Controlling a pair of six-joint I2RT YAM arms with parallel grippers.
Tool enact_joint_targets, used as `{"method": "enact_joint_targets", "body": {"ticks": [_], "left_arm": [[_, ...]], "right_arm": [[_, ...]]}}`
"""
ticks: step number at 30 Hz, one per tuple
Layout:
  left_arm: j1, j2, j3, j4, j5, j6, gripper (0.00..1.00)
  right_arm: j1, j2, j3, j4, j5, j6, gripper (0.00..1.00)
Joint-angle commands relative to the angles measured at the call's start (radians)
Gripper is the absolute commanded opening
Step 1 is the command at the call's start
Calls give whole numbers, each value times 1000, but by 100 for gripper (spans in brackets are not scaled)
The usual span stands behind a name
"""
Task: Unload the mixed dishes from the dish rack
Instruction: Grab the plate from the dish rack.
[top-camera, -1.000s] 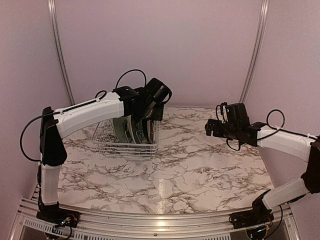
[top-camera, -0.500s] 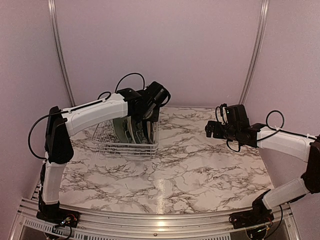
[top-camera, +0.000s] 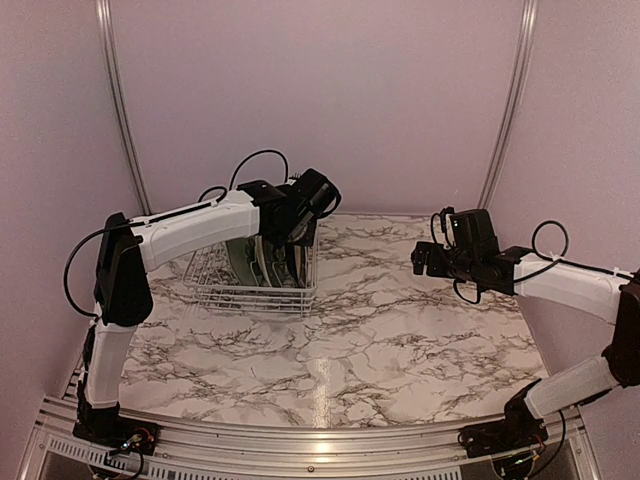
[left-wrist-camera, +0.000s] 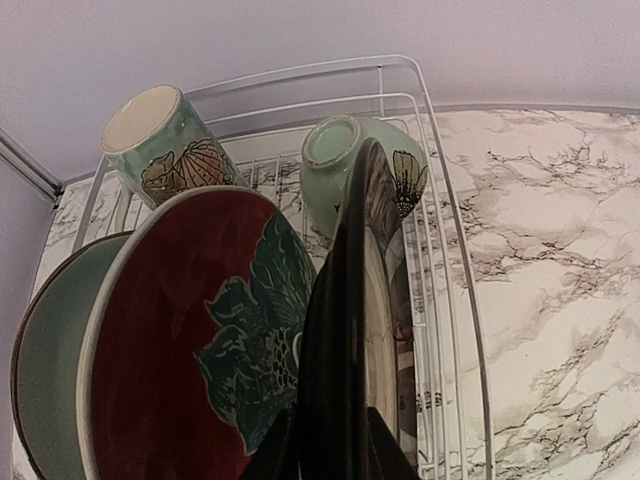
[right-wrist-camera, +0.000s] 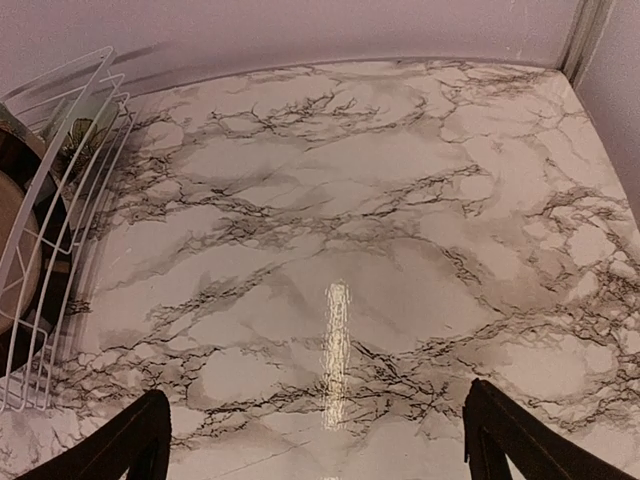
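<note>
Now: marble tabletop (right-wrist-camera: 350, 200), lilac walls (top-camera: 320, 100); L claw (left-wrist-camera: 330, 455) pinches dark-rimmed plate (left-wrist-camera: 345, 330) in rack (left-wrist-camera: 399, 62); R claw (right-wrist-camera: 318, 395) spread.

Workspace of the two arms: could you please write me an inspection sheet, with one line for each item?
Surface: marble table, one glare streak.
Job's things: dish rack holds at least four upright dishes: dark-rimmed plate, pale dish right of it, red floral plate, pale green plate; mug and bowl lie beyond them.
Clutter: nothing seen.
Hands: left hand astride the dark-rimmed plate, grip unclear; right hand open, empty, above the table.
Cables: black loops at both wrists.
Surroundings: plain walls, metal rails.
</note>
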Motion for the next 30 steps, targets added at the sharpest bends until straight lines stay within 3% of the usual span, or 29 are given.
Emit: {"method": "enact_joint_targets", "body": {"ticks": [1,14,30], "left_arm": [[3,22,30,-32,-29,2,21],[2,16,39,-45,-53,5,0],[-14,-30,65,-48,-116,2,0]], "right_arm": [[-5,-14,-5,14,23,-14,99],[-5,-40,-14,16,38,-21,99],[-5,-42,-12,18,35,-17,99]]}}
